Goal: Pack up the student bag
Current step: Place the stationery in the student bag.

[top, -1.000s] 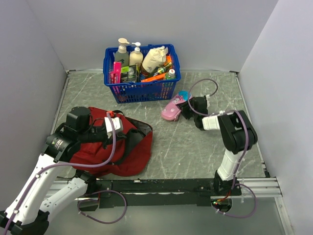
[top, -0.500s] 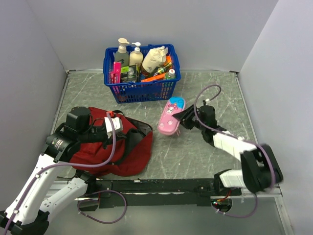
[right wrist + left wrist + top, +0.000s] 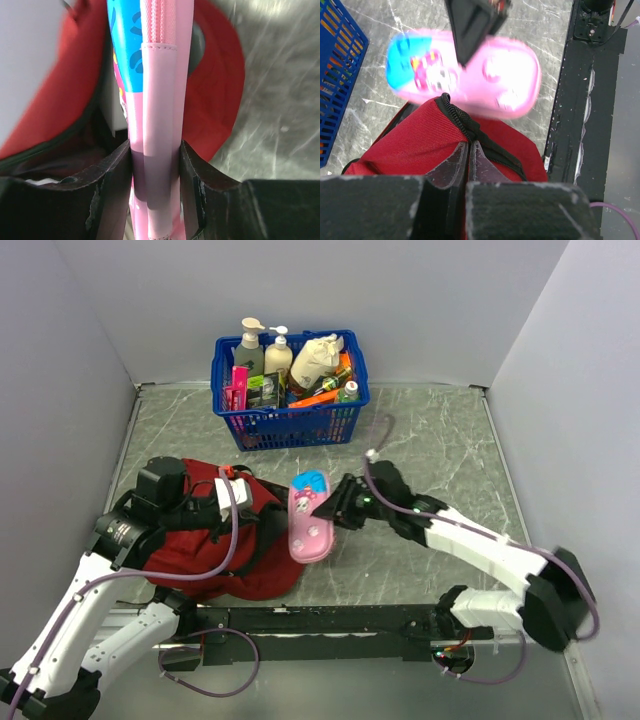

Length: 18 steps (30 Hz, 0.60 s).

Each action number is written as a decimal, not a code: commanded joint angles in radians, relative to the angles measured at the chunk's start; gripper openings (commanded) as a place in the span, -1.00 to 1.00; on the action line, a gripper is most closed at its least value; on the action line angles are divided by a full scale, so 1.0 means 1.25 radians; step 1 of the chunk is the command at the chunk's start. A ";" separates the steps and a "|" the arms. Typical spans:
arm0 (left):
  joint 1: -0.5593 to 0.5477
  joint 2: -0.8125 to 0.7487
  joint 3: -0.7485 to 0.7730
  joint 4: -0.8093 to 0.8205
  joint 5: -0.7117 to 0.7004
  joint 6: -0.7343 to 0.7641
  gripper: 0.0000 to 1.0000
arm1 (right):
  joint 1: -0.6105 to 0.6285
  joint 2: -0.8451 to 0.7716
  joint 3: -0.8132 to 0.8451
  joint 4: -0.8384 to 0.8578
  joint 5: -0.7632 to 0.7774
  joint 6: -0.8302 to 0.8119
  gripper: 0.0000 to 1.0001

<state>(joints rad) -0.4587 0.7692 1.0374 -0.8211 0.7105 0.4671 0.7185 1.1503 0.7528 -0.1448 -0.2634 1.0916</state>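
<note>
**Red student bag slumps on bench, zipper edge lifted**

The student bag (image 3: 255,575), a soft dark-red fabric backpack with black straps and black zipper trim, lies slumped on the grey marbled bench (image 3: 430,440), at the near left side. Its black straps sprawl loosely across the top. One zippered edge stands lifted off the heap, pinched between the closed fingers of the left pincer (image 3: 469,150).

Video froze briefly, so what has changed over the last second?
The right gripper, shut on the pink pencil case, swung it left from beside the blue basket to the edge of the red bag. The left gripper stays clamped on the bag; basket and bag unmoved.
</note>
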 commanded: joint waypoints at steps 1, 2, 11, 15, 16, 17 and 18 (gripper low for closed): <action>-0.002 -0.001 0.051 0.036 0.049 0.007 -0.98 | 0.063 0.131 0.129 -0.068 -0.016 0.039 -0.68; -0.001 0.001 0.056 0.032 0.051 0.007 -0.98 | 0.072 0.155 0.179 -0.086 -0.020 0.039 -0.70; -0.001 -0.002 0.065 0.014 0.073 0.018 -0.98 | 0.109 0.348 0.417 -0.237 0.058 0.074 -0.64; -0.002 0.002 0.070 -0.002 0.081 0.037 -0.98 | 0.130 0.442 0.533 -0.361 0.121 0.070 -0.64; -0.002 0.007 0.071 -0.003 0.083 0.037 -0.98 | 0.136 0.453 0.546 -0.374 0.128 0.064 -0.62; -0.002 0.008 0.072 -0.003 0.087 0.039 -0.98 | 0.139 0.460 0.560 -0.384 0.138 0.064 -0.55; -0.002 0.007 0.073 0.003 0.092 0.035 -0.98 | 0.145 0.470 0.562 -0.382 0.149 0.066 -0.52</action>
<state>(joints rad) -0.4587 0.7799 1.0645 -0.8631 0.7193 0.4953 0.8719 1.7046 1.3834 -0.5152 -0.1596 1.1587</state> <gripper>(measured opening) 0.023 0.446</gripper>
